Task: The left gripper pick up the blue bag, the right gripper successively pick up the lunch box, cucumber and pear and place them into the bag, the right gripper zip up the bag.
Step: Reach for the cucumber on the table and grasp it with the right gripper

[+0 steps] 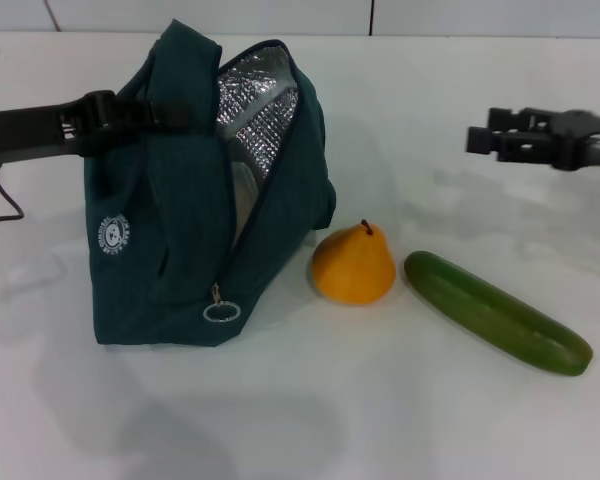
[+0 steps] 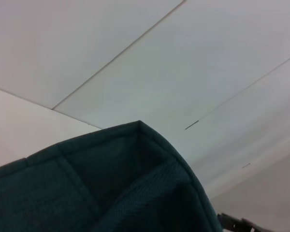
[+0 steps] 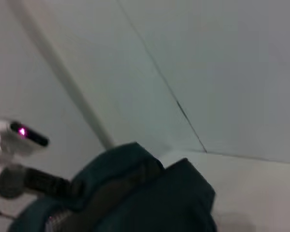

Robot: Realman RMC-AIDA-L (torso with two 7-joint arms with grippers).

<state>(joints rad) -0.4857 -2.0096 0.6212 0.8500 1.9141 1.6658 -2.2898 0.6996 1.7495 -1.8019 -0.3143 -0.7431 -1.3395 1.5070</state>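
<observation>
From my head view, the left gripper (image 1: 145,115) disappears into the handles at the upper left of the blue bag (image 1: 180,230), so I cannot see its fingers. The right gripper (image 1: 485,138) is cut off by the right edge of the frame, and I cannot judge its jaws. I cannot see past the foil lining into the bag. My left wrist view catches only the bag (image 2: 101,183) cropped along the bottom edge. My right wrist view is blurred, with the bag (image 3: 150,198) cut off at the bottom.
</observation>
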